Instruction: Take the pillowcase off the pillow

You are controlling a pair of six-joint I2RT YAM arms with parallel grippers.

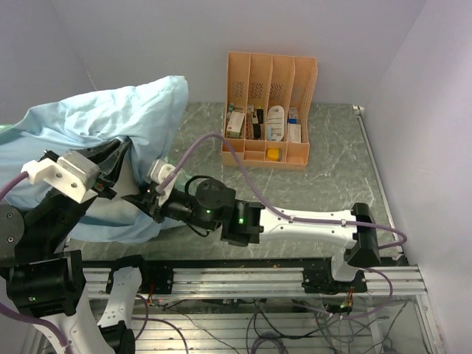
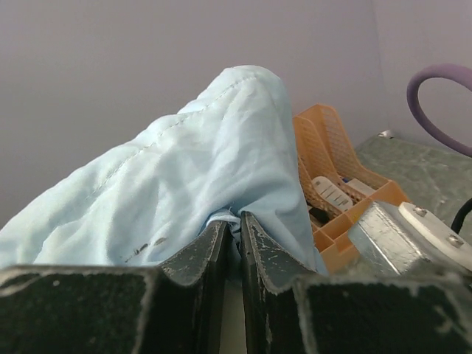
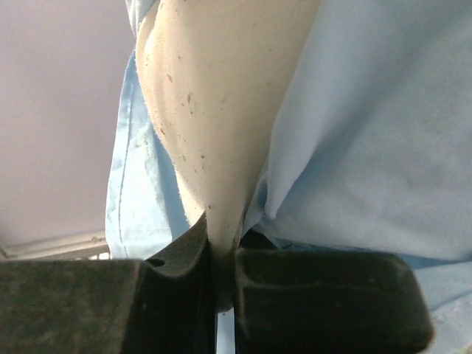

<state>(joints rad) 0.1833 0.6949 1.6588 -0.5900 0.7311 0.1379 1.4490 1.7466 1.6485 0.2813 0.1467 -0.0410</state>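
Observation:
The light blue pillowcase [image 1: 110, 125] hangs bulging in the air over the left half of the table with the pillow inside it. My left gripper [image 1: 118, 164] is shut on a fold of the pillowcase [image 2: 221, 147], which rises in front of its fingers [image 2: 259, 247]. My right gripper [image 1: 147, 198] is shut on a corner of the off-white speckled pillow [image 3: 221, 96], which sticks out of the blue pillowcase [image 3: 369, 133] around it. Both grippers sit close together at the middle of the bundle.
An orange file rack [image 1: 269, 110] with small boxes and a remote stands at the back middle, also in the left wrist view [image 2: 332, 184]. White walls close the back and right. The table's metal rail [image 1: 243, 276] runs along the near edge.

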